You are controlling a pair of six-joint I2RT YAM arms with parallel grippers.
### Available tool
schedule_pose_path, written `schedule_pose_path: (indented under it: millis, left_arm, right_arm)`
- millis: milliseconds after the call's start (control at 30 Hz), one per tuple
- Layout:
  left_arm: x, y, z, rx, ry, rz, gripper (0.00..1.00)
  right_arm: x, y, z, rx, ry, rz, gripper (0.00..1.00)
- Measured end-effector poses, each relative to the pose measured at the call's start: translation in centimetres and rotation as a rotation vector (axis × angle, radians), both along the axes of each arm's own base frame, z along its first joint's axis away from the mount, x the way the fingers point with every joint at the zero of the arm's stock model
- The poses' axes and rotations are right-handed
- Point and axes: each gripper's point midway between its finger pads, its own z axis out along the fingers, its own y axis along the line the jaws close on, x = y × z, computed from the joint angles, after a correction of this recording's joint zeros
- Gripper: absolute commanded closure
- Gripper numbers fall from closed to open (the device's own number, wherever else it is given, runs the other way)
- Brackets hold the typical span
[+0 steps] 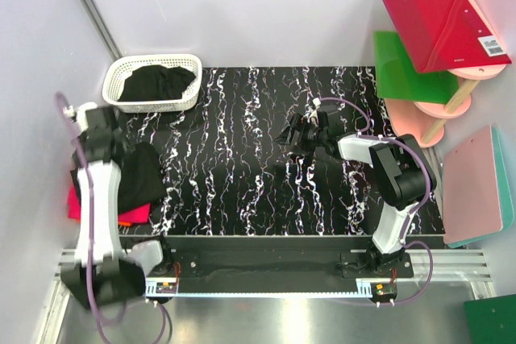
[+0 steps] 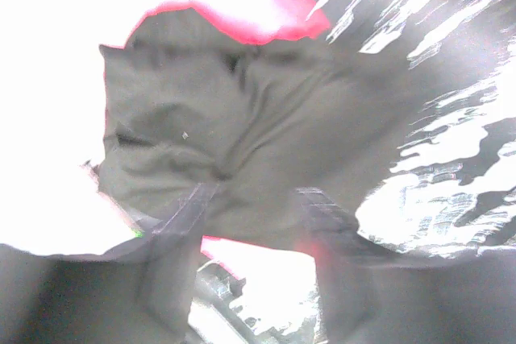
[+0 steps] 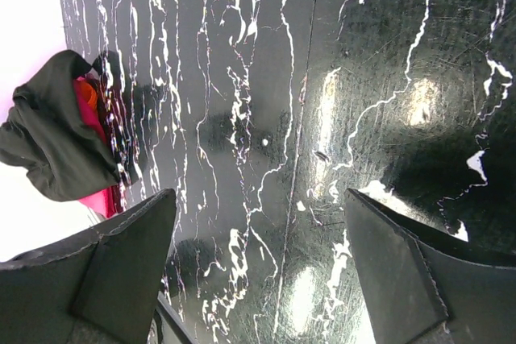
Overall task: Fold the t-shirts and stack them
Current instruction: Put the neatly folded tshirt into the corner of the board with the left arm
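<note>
Looks like the stacking step. Left tool (image 2: 254, 199) parted partway just over the black t-shirt (image 1: 141, 173), itself lying rumpled on the folded pink t-shirt (image 1: 135, 215) at the left edge of the surface (image 1: 242, 191). Seemingly gripping nothing, though hard to tell in the washed-out wrist view. Right tool (image 3: 260, 199) spread wide and empty above mid-surface. Next, probably: lifting clear, then reaching for the second black t-shirt (image 1: 153, 84) in the white basket (image 1: 190, 96) and spreading it flat for folding.
</note>
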Motion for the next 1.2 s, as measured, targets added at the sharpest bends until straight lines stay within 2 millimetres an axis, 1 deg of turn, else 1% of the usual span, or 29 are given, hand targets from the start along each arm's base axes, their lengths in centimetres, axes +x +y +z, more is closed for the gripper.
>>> schedule_pose_path:
  millis: [33,67,100,133,167,233,300,367,467,500,567,633,700,767,800,867,967,1000,1067,1133,1200]
  left_arm:
    - [-0.1,-0.5,1.6,0.001,-0.093,-0.018,0.13]
    - [-0.4,-1.0,2.6,-0.004,-0.157,-0.038,0.11]
    - [-0.8,-1.6,3.2,-0.014,-0.206,-0.057,0.11]
    - [-0.9,-2.1,3.2,-0.029,-0.231,-0.077,0.10]
    - [-0.9,-2.9,2.9,-0.058,-0.256,-0.106,0.09]
    - [-0.9,-4.8,0.6,-0.141,-0.247,-0.177,0.09]
    - [-1.0,-6.8,-1.5,-0.239,-0.221,-0.247,0.08]
    - [-0.6,-8.9,-2.6,-0.339,-0.210,-0.322,0.07]
    - [0.3,-11.2,-2.3,-0.435,-0.243,-0.417,0.05]
    - [0.5,-11.5,-2.0,-0.447,-0.251,-0.433,0.04]
    - [0.9,-11.3,-1.2,-0.438,-0.259,-0.434,0.03]
    - [1.0,-10.2,-0.2,-0.392,-0.247,-0.396,0.03]
    - [1.1,-8.2,0.7,-0.317,-0.210,-0.322,0.03]
    - [1.1,-6.8,0.7,-0.267,-0.165,-0.266,0.03]
    - [1.1,-6.3,-0.2,-0.249,-0.115,-0.239,0.03]
    - [0.9,-6.2,-2.1,-0.249,-0.015,-0.219,0.03]
    - [0.6,-6.0,-6.5,-0.249,0.173,-0.190,0.02]
    - [0.2,-6.0,-7.9,-0.244,0.238,-0.179,0.02]
    - [-1.2,-5.8,-10.2,-0.226,0.362,-0.157,0.01]
    - [-2.1,-5.5,-10.7,-0.200,0.413,-0.140,0.01]
    - [-2.5,-4.9,-10.2,-0.163,0.419,-0.117,0.01]
  right_arm:
    - [0.0,0.0,0.0,0.001,-0.001,0.001,0.07]
    - [0.0,0.0,0.0,0.003,-0.001,0.002,0.06]
    - [-0.1,0.1,0.1,0.005,-0.002,0.006,0.07]
    - [0.0,0.1,0.1,0.007,-0.005,0.008,0.06]
    - [-0.1,0.3,0.3,0.014,-0.005,0.016,0.07]
    - [-0.2,0.9,0.7,0.031,-0.008,0.043,0.07]
    - [-0.2,2.1,1.2,0.046,-0.019,0.077,0.07]
    - [-0.5,4.4,2.0,0.063,-0.042,0.143,0.07]
    - [-2.3,8.7,3.0,0.083,-0.072,0.267,0.07]
    - [-3.1,10.3,3.3,0.089,-0.081,0.315,0.07]
    - [-5.0,13.3,3.6,0.092,-0.098,0.398,0.07]
    - [-6.9,15.2,3.7,0.092,-0.098,0.461,0.07]
    - [-7.8,15.8,3.6,0.087,-0.094,0.490,0.07]
    - [-7.7,15.7,3.3,0.074,-0.085,0.488,0.07]
    - [-7.5,15.4,3.2,0.068,-0.078,0.483,0.07]
    - [-7.0,15.2,2.9,0.061,-0.068,0.474,0.07]
    - [-6.4,15.1,2.7,0.051,-0.064,0.463,0.07]
    - [-6.3,15.1,2.7,0.048,-0.065,0.463,0.07]
    - [-6.3,15.0,2.5,0.039,-0.060,0.466,0.07]
    - [-6.4,14.9,2.4,0.034,-0.058,0.468,0.07]
    - [-6.5,14.9,2.3,0.029,-0.052,0.470,0.07]
